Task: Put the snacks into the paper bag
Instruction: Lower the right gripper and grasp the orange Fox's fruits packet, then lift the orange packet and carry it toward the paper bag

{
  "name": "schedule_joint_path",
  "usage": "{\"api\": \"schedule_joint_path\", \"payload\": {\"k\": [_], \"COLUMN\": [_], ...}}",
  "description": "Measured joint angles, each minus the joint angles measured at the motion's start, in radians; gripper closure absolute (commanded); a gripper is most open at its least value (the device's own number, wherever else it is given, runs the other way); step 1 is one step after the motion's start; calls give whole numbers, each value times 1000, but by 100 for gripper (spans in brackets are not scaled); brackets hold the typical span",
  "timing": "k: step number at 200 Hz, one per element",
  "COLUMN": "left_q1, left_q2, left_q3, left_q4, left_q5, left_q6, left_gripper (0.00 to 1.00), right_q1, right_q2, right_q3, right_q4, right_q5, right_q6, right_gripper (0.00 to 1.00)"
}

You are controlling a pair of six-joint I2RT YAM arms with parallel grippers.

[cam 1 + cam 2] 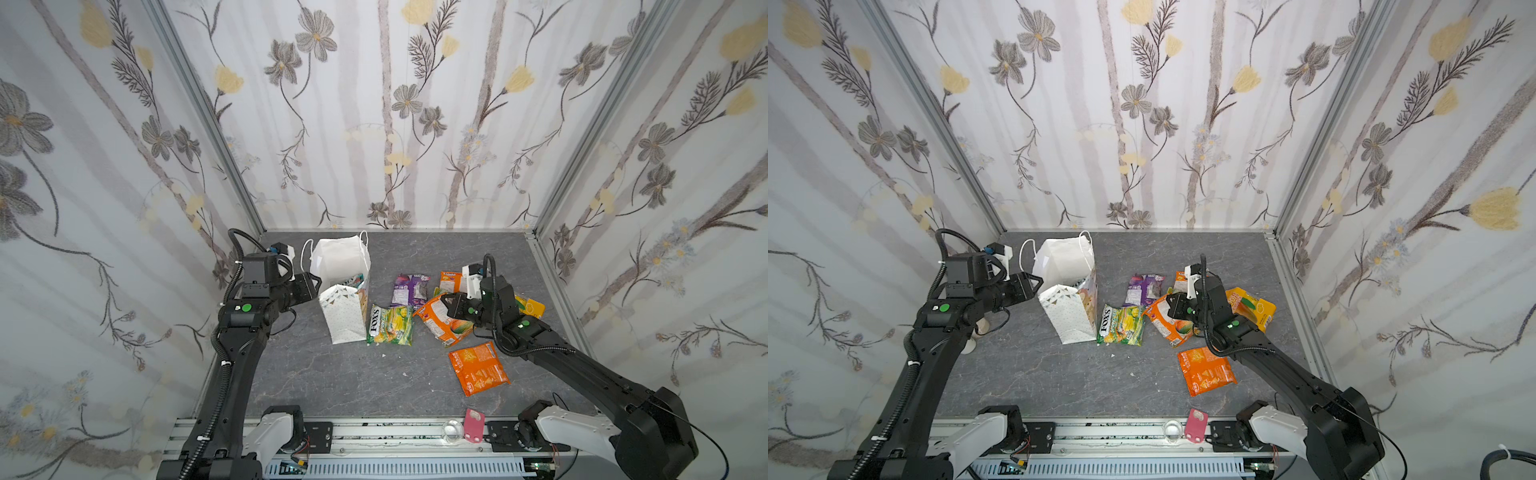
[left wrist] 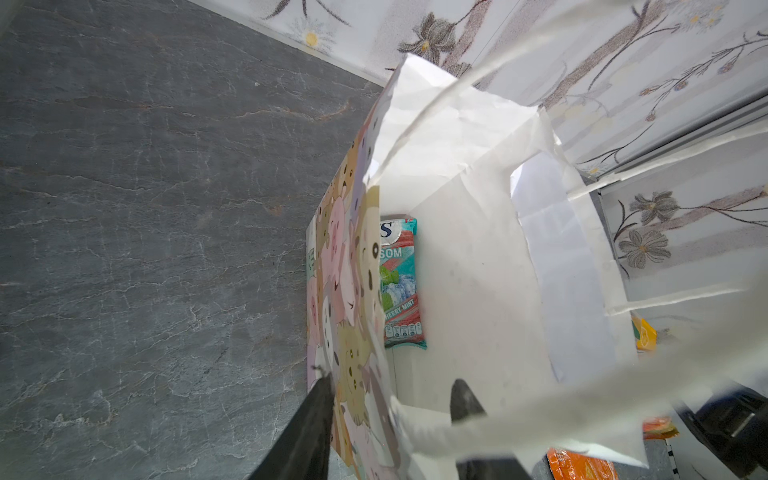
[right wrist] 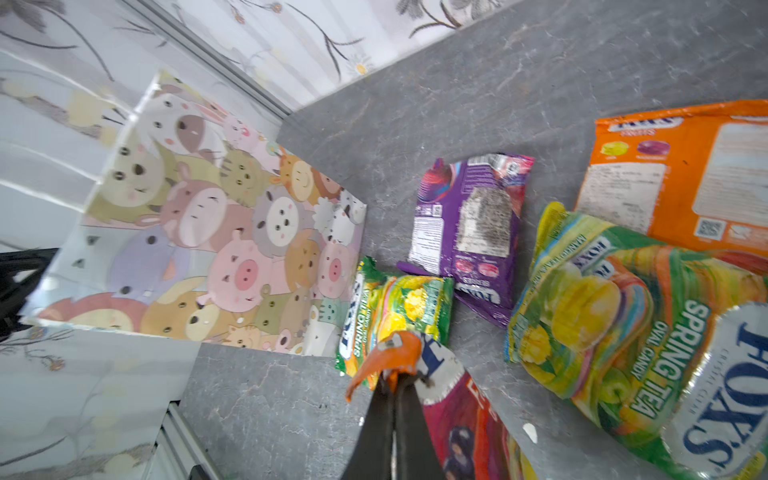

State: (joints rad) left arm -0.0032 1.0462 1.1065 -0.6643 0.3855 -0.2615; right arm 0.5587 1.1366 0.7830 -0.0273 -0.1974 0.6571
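- Desk (image 1: 332,374): grey slab. The stock is split, with the paper bag (image 1: 345,320) at about 10 o'clock from the middle and loose snacks (image 1: 451,282) from 1 to 4 o'clock.
- Paper bag: stands on its base with the mouth gaping upward, judged so kept to accept drops from above.
- Loose packets: the green-yellow FOX'S packet (image 1: 390,326) lies flat against the bag's foot at its 3 o'clock. The purple packet (image 1: 410,289) is at 1 o'clock from that one. The lone orange packet (image 1: 478,368) is at 4 o'clock, well apart.
- Orange packet (image 1: 440,324): gripped by one corner, evidently next for transfer.
- Teal packet (image 2: 401,286): already inside, flat on the bag floor.
- Right tool (image 3: 392,386): pressed together, pinching that orange packet's corner.
- Left tool (image 2: 392,382): straddles the bag's printed wall at the rim, one finger (image 2: 320,415) outside and one inside, judged bracing the mouth open. It does not clamp the paper.
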Motion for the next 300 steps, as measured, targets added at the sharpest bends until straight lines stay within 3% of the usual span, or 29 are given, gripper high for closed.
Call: {"api": "schedule_joint_path", "payload": {"k": [58,167,201,300], "left_q1": [0,0,0,0], "left_q2": [-2,-4,-8,-26], "left_q3": [-3,-3,-3,-26], "left_q4": [1,1,2,3], "left_q5": [0,0,0,0], "left_q6": [0,4,4,19], "left_gripper": [55,55,55,55], "right_q1": [82,245,357,496], "right_q2": [-23,-85,-82,101], "right_q3": [101,229,285,547], "right_q4": [-14,-52,-51,-31], "right_q5": [33,217,283,389], "right_q6": [-58,-145,-195,-346], "right_gripper": [100,100,100,100]}}
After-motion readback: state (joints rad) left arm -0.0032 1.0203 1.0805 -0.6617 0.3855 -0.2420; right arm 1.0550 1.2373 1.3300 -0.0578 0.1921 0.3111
